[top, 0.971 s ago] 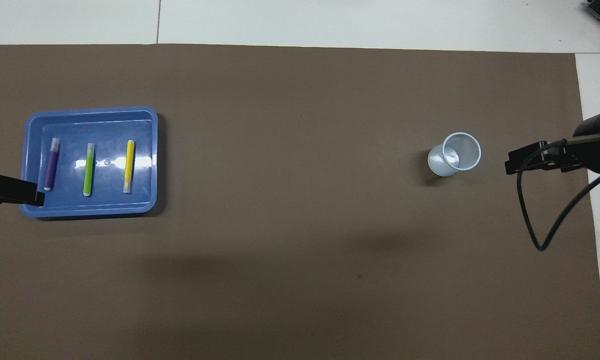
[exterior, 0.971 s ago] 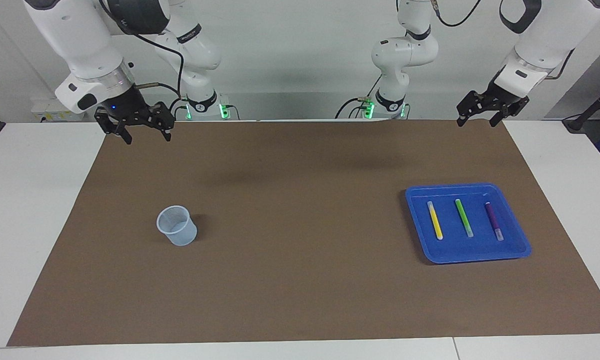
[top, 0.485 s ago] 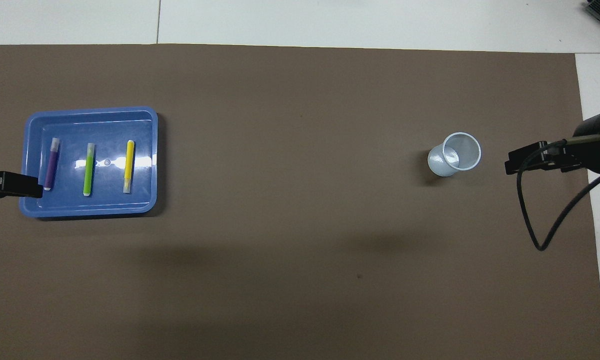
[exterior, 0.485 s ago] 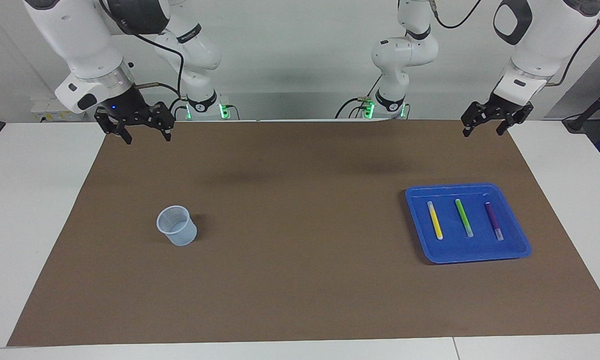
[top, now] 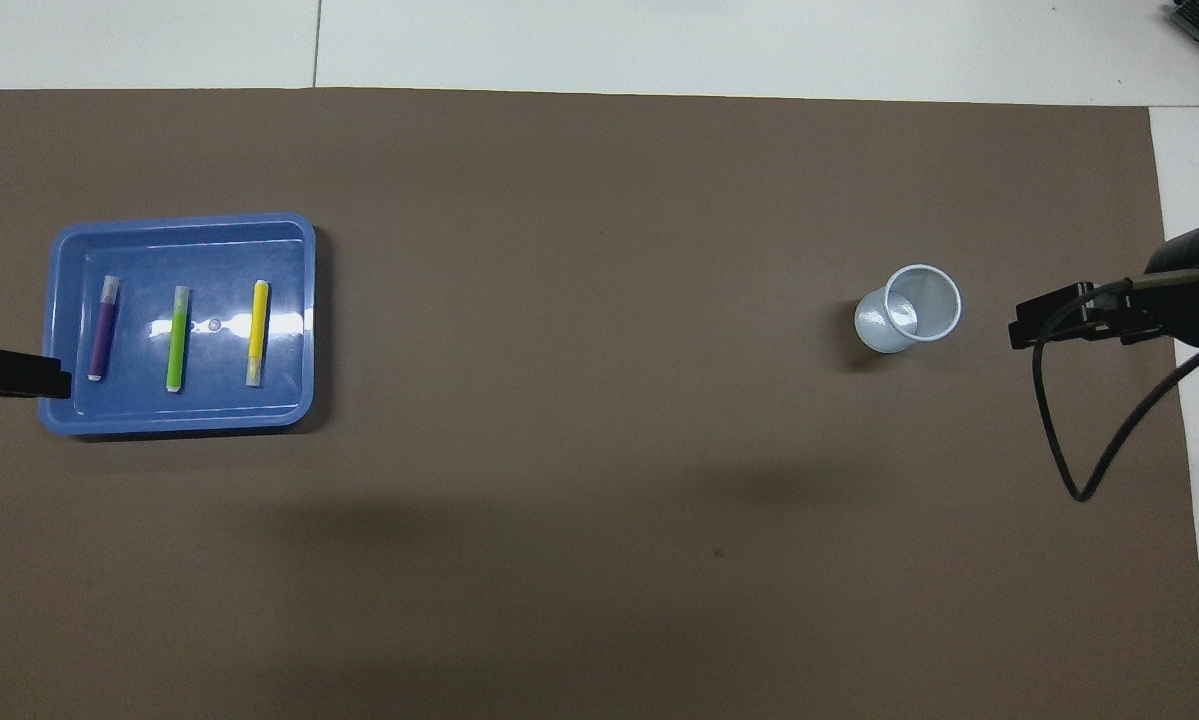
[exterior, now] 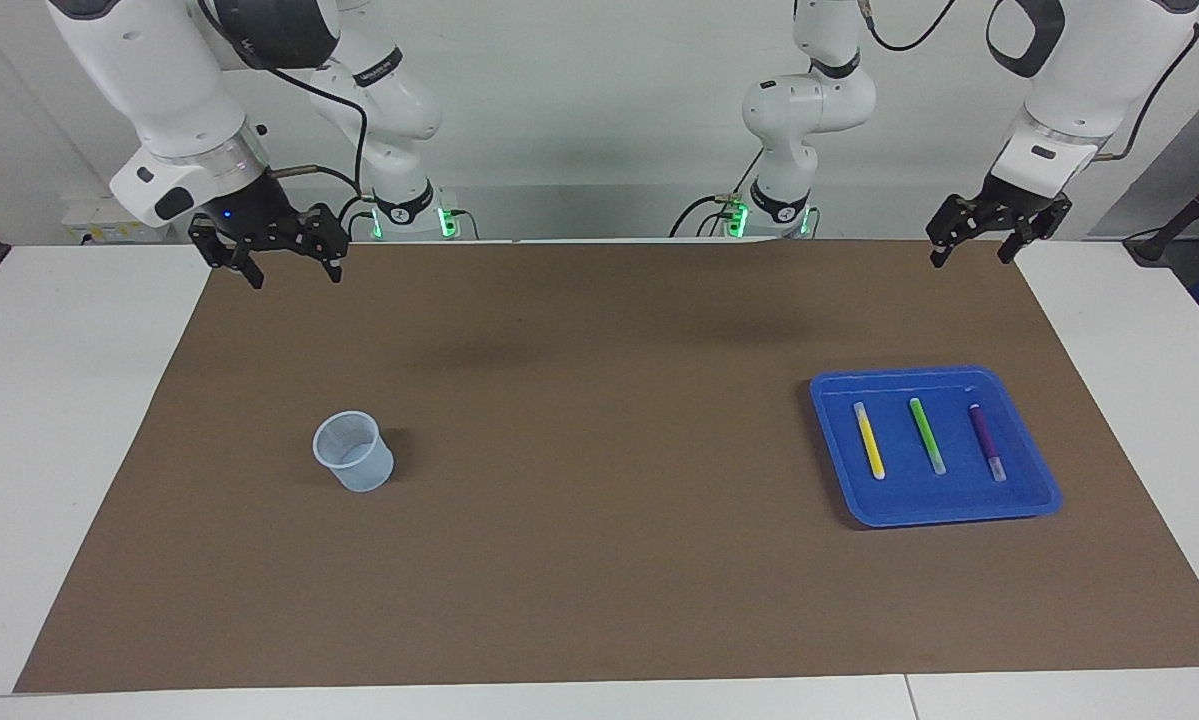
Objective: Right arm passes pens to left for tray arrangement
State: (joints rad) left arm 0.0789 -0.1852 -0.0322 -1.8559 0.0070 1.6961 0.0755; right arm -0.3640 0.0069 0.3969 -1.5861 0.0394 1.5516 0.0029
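The blue tray (exterior: 949, 500) lies toward the left arm's end of the brown mat. In it lie three pens side by side and apart: yellow (exterior: 868, 440), green (exterior: 926, 435) and purple (exterior: 986, 442). In the overhead view the tray (top: 184, 415) holds the purple (top: 104, 328), green (top: 177, 338) and yellow (top: 257, 332) pens. My left gripper (exterior: 969, 258) is open and empty, raised over the tray's outer side; its tip (top: 19, 372) shows beside the tray's rim. My right gripper (exterior: 296, 278) is open and empty, raised over the mat toward the right arm's end.
A small translucent bluish cup (exterior: 354, 451) stands upright on the mat toward the right arm's end, also in the overhead view (top: 909, 308). A black cable (top: 1079, 440) hangs from the right arm. The brown mat (exterior: 599, 400) covers most of the white table.
My left gripper has drawn back toward the table's end. The right arm, the pens, the tray and the cup have not moved.
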